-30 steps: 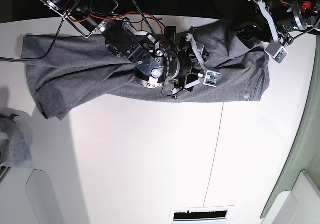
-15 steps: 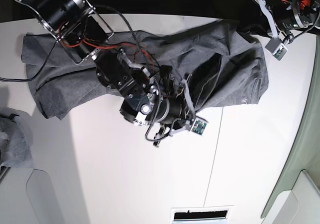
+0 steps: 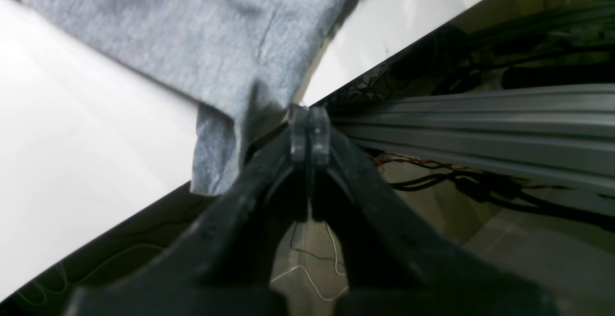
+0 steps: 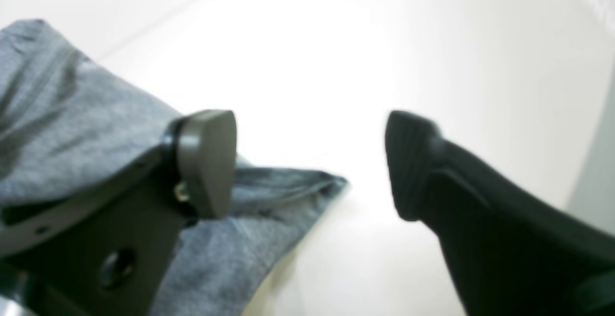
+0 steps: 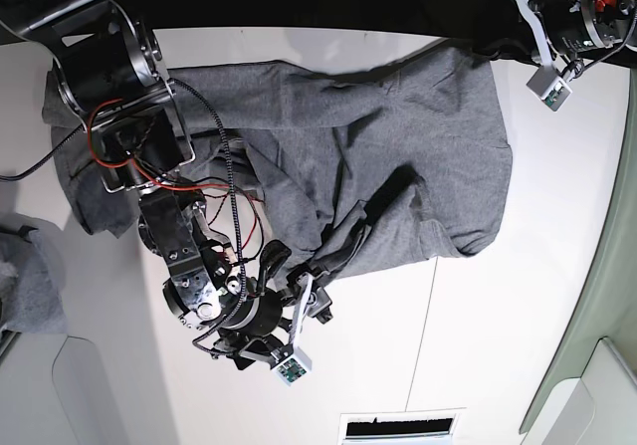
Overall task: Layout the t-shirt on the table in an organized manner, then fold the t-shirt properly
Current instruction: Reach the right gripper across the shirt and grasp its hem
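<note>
Fingers of the right gripper gape empty just past the t-shirt, rumpled across the table toward twelve o'clock, while the left gripper is pressed closed at the far edge.

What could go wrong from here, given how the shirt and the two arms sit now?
1. The t-shirt lies bunched, with a corner hanging over the table edge; it might slide further off.
2. The left tool is shut just beyond that edge with no cloth visibly between its tips, so a pull may move nothing.
3. The right tool stands open over a folded hem; closing there could pinch several layers.
</note>
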`<move>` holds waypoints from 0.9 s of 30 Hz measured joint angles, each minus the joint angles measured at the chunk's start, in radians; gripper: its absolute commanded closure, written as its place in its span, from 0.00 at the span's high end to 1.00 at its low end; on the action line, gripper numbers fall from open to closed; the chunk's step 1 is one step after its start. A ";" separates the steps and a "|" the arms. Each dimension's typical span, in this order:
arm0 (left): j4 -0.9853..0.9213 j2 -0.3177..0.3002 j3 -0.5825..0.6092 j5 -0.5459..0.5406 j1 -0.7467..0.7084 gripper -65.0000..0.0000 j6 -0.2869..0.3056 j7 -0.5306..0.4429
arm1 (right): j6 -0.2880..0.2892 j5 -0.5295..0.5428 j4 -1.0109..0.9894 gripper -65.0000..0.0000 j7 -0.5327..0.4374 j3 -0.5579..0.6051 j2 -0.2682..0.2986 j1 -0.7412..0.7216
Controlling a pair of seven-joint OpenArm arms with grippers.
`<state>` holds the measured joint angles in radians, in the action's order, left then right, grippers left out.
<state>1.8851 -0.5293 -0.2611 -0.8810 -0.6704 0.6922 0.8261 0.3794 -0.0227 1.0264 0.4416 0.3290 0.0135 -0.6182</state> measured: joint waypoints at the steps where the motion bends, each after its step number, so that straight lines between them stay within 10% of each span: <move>1: 0.000 -0.002 0.000 0.000 0.000 0.00 0.000 0.000 | -0.014 0.002 0.000 0.70 0.002 -0.009 -0.001 0.005; 10: 0.000 -0.006 -0.051 0.048 0.003 0.13 0.000 0.000 | 0.013 0.190 0.121 0.69 0.253 -0.050 -0.002 0.117; 15: 0.000 -0.048 -0.203 -0.130 0.005 0.44 -0.002 0.008 | 0.018 0.217 0.236 0.69 0.270 -0.048 0.022 0.228; 27: 0.159 -0.021 -0.120 -0.202 0.023 0.45 -0.002 -0.026 | 0.014 0.238 0.300 0.69 0.285 -0.049 0.156 0.342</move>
<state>2.0438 -0.5503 -0.3813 -1.0828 -0.6476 0.6903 0.8001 0.3935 0.2153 1.3266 0.7261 0.2798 0.1692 -0.2760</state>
